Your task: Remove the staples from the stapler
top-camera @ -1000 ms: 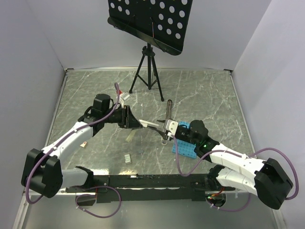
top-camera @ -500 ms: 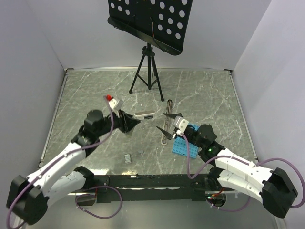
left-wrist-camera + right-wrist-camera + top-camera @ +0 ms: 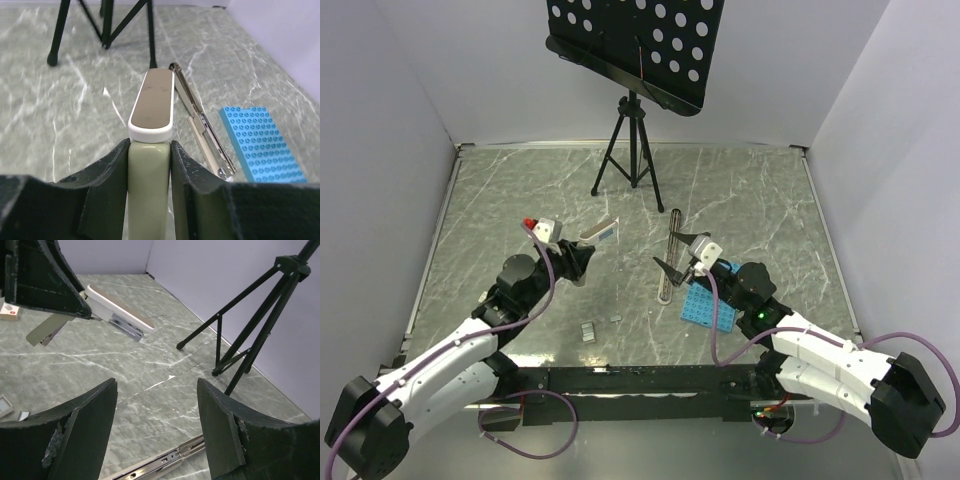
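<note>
My left gripper (image 3: 582,250) is shut on the stapler (image 3: 600,232) and holds it above the table. In the left wrist view the fingers (image 3: 110,175) clamp its olive base, and its white-rimmed top (image 3: 152,102) points away. The right wrist view shows the stapler (image 3: 117,315) opened in a V, with a silver magazine under the white top. My right gripper (image 3: 672,252) is open and empty, a little to the stapler's right; its jaws stand wide in the right wrist view (image 3: 156,385). Two small staple blocks (image 3: 588,331) lie on the table near the front.
A long thin metal rail (image 3: 667,262) lies on the table under my right gripper, seen also in the left wrist view (image 3: 202,122). A blue perforated plate (image 3: 708,305) lies beside it. A black tripod (image 3: 630,150) with a perforated stand stands at the back.
The two grippers were together at the stapler. The right gripper let go and opened. The left gripper drew back to the left with the stapler.
</note>
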